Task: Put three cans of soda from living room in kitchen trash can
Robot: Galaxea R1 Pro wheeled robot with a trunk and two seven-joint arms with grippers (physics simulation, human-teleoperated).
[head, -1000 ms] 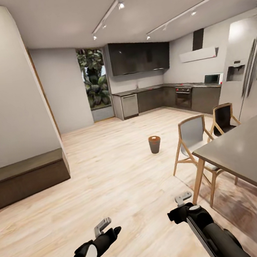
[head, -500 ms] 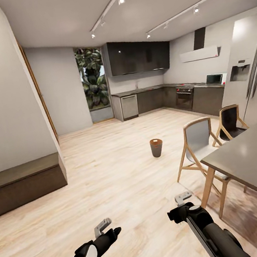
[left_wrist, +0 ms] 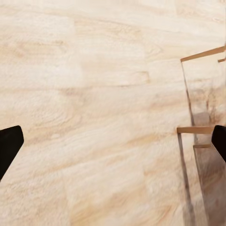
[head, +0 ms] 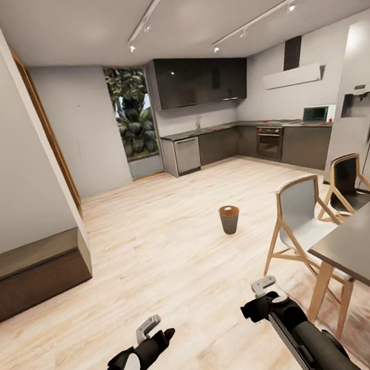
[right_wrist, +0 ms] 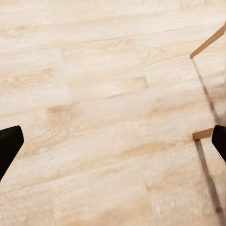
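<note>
Bin [head: 230, 219], small, round and tapered, brown inside, stands alone on the pale wood floor [head: 160, 254] just right of the frame's centre, dark glossy kitchen cabinets [head: 199, 79] beyond. Left claw [head: 148, 328] and right claw [head: 263, 286] hang low in the frame, both spread apart and holding nothing. No cans are in sight. Driving on, the base could clip the wood-framed chair [head: 299, 218] at right, or nudge the light bin over.

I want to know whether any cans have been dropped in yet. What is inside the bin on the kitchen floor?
The tash can stands upright on the wood floor. Through its open top a strip of brown inner wall shows; the bottom is hidden by the rim, so cans cannot be ruled in or out.
</note>
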